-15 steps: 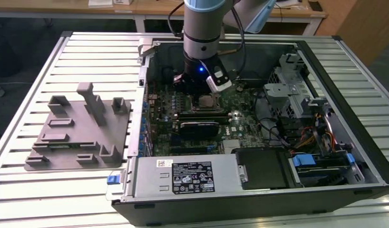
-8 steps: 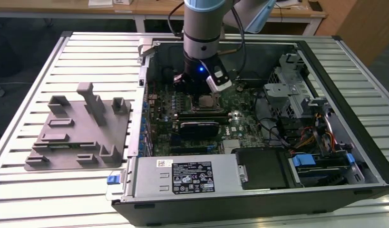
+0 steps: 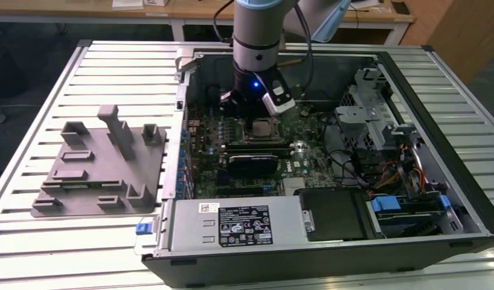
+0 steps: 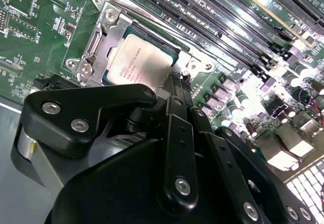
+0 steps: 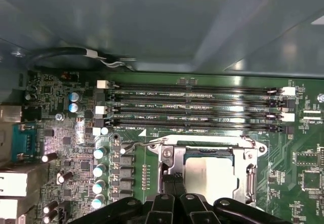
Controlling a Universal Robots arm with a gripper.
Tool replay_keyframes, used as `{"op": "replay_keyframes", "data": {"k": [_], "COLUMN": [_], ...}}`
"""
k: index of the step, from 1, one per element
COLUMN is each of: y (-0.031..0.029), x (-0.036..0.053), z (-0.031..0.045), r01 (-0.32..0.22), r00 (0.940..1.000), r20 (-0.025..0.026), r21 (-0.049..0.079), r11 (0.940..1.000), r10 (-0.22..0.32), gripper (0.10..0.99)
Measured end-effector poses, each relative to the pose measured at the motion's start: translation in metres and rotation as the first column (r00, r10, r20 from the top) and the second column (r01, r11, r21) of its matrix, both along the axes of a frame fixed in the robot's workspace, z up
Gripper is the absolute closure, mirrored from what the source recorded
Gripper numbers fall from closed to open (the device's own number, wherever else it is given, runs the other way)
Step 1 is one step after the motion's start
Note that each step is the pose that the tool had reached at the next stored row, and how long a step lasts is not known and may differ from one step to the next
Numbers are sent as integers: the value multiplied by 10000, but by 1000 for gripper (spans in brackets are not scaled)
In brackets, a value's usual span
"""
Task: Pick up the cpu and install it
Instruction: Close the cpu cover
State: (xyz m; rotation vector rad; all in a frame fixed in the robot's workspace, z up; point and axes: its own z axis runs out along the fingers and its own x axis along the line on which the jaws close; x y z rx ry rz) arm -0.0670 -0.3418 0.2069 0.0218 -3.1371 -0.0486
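In the second wrist view, your gripper (image 4: pixel 177 90) hides one edge of the cpu (image 4: pixel 139 62) and is itself cropped.

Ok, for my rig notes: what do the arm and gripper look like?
The arm is a silver-grey tube with a pale blue joint cover. A blue light glows at its wrist beside a white-and-black module, and a black cable hangs alongside. The gripper is black, made of linked bars with silver screws.

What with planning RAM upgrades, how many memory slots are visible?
4 memory slots, parallel in the first wrist view: one nearest the case wall, two between, one beside the cpu socket.
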Motion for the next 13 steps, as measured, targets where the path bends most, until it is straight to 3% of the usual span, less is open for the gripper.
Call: {"op": "replay_keyframes", "data": {"k": [9,13], "y": [0,0], "x": [0,0], "z": [105,118], "r01": [1,0], "r00": [10000,10000], "r20": [0,1], "r21": [0,2], "r11": [10000,10000], "r10": [-1,0], "gripper": [980,980]}}
